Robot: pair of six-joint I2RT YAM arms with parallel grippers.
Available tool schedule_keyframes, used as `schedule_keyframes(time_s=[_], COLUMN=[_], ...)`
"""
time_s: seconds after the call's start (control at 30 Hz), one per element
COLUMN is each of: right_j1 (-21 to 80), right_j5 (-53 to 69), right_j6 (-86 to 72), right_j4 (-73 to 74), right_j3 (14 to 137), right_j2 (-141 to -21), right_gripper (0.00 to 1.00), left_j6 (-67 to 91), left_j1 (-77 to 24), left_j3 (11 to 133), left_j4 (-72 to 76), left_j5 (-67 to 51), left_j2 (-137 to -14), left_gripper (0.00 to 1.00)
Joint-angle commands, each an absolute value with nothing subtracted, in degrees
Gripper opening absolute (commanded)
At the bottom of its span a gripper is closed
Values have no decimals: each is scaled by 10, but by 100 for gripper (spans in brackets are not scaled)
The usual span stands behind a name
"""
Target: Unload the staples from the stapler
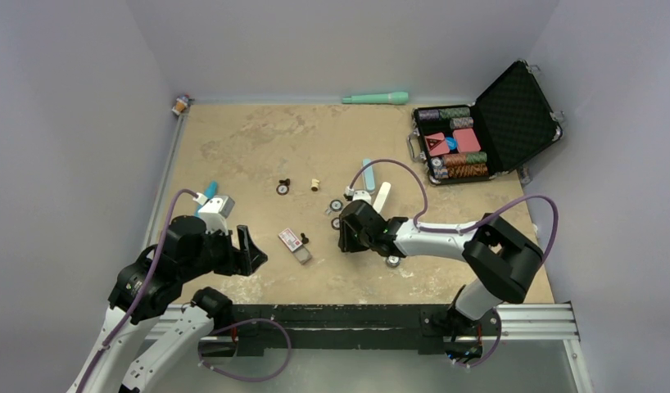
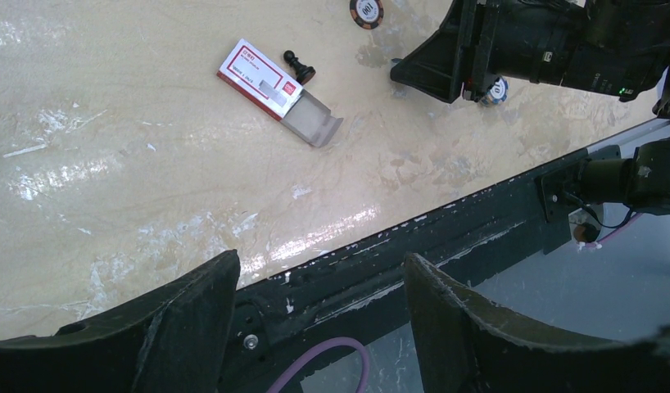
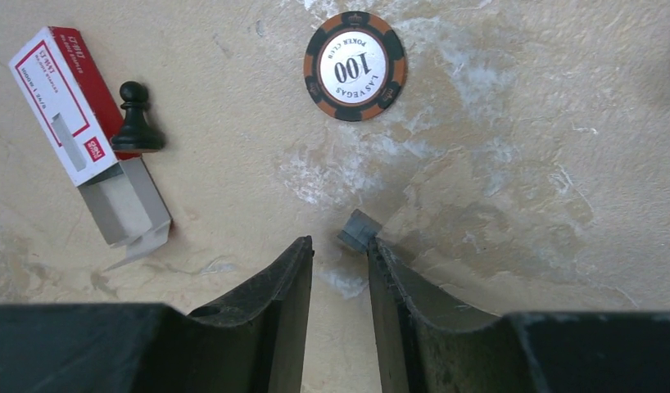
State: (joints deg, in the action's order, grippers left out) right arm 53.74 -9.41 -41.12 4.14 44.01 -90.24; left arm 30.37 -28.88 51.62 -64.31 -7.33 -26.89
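The stapler lies in two parts behind my right arm: a pale-blue oblong (image 1: 368, 173) and a white oblong (image 1: 382, 196). My right gripper (image 1: 345, 239) is low over the table with its jaws a narrow gap apart (image 3: 340, 244). A small grey strip of staples (image 3: 358, 230) lies on the table against the tip of the right finger, not between the fingers. My left gripper (image 1: 251, 250) is open and empty (image 2: 319, 262), held over the table's near edge.
An open red-and-white staple box (image 1: 292, 241) (image 3: 70, 102) lies between the grippers with a black pawn (image 3: 136, 119) beside it. A poker chip (image 3: 355, 65) lies ahead of the right gripper. A chip case (image 1: 487, 123) stands at the back right, and a mint-green stick (image 1: 375, 98) lies along the far edge.
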Motion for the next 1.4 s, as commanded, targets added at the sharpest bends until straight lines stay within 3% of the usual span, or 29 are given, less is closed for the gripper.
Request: schedule_keyframes(time_s=[0.0,0.43,1.37], right_j1=[543,545,585], right_j5=[-79,-157,-184], right_j6=[-413,-439,-451], right_j4=[11,91,125], right_j3=[438,486,541], right_j2=[-885,-914,-983], right_gripper=[37,45,41], left_j6=[293,293,292], left_j1=[-285,-284,-282], left_j3=[512,512,511], left_j4=[-624,-624,-623], left_j5=[-81,-81,-87], left_j2=[-272,-272,-272], left_gripper=[76,76,76])
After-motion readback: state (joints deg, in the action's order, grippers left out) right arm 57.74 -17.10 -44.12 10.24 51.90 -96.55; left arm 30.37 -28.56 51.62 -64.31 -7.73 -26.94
